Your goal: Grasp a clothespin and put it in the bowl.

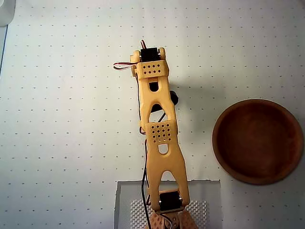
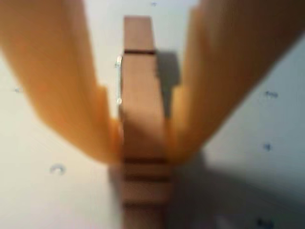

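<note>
Wrist view: orange plastic claw (image 2: 143, 150) closed against both sides of a slim pale wooden spring clothespin (image 2: 139, 95) lying on the white dotted desk (image 2: 38, 191); overhead view: yellow-orange arm (image 1: 159, 133) at centre, round reddish-brown wooden bowl (image 1: 258, 141) well apart at right, nothing in it.

White dotted tabletop (image 1: 57, 119), clear base plate (image 1: 124, 200), bright even light
</note>
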### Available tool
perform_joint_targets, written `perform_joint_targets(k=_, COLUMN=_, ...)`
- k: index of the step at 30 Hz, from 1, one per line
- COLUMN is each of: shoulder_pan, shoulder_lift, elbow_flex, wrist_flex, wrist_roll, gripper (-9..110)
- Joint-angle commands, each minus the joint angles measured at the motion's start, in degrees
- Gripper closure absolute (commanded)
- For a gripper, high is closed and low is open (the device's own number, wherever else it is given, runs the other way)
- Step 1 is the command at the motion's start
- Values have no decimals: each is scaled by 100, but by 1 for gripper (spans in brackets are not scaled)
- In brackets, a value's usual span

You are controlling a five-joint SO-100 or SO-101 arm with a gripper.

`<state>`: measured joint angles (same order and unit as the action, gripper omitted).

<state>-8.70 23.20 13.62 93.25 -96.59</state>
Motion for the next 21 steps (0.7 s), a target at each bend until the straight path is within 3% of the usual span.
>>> perform_joint_targets(k=1, shoulder_pan=-44, shoulder_lift=237, elbow_flex=-299, wrist_flex=44, wrist_roll=53, gripper=104)
perform_joint_targets(k=21, shoulder_pan=-44, shoulder_lift=2145, elbow_flex=-211, wrist_flex=949, wrist_roll=527, gripper=105)
